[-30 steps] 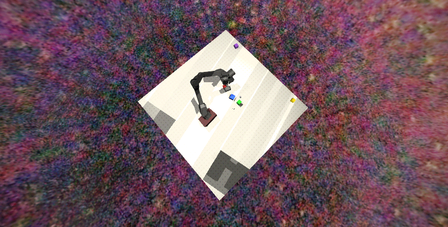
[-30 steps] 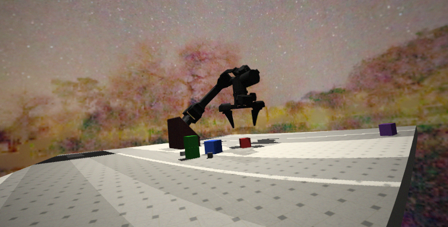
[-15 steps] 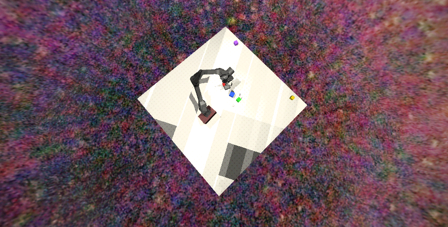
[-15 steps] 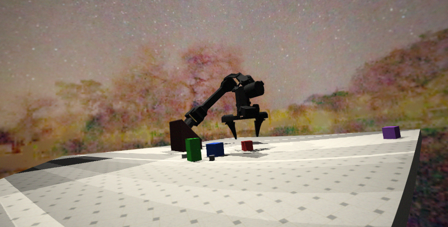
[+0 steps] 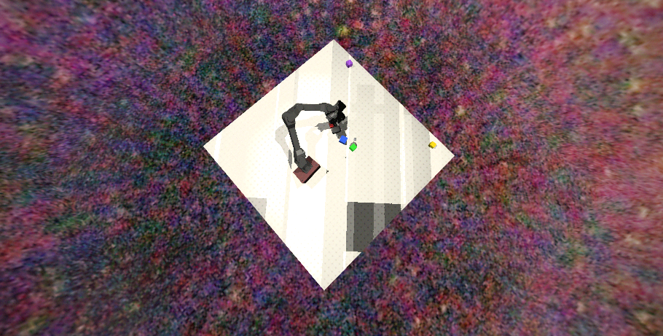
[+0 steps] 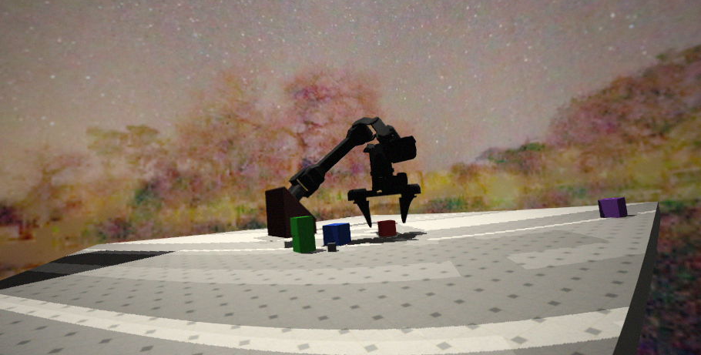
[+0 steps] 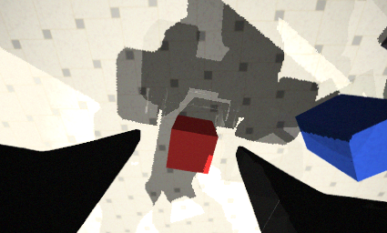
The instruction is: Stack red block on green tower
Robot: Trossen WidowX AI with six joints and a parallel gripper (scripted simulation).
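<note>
The red block (image 5: 331,125) (image 6: 387,230) (image 7: 191,150) stands upright on the table. My gripper (image 6: 387,223) (image 7: 189,142) is wide open and empty, pointing down over it. In the wrist view the block shows in the gap between the two fingertips, and the tips touch nothing. How high they are above the table is hard to tell. The green tower (image 5: 352,146) (image 6: 303,235) stands upright beyond the blue block, to the left of the gripper in the exterior view. Only a sliver of it shows at the right edge of the wrist view.
A blue block (image 5: 342,139) (image 6: 337,234) (image 7: 375,146) stands between the red block and the tower, near the gripper's right finger in the wrist view. A small dark cube (image 6: 331,246) lies near the tower. A purple block (image 5: 349,63) (image 6: 612,207) and a yellow block (image 5: 432,144) stand near table edges.
</note>
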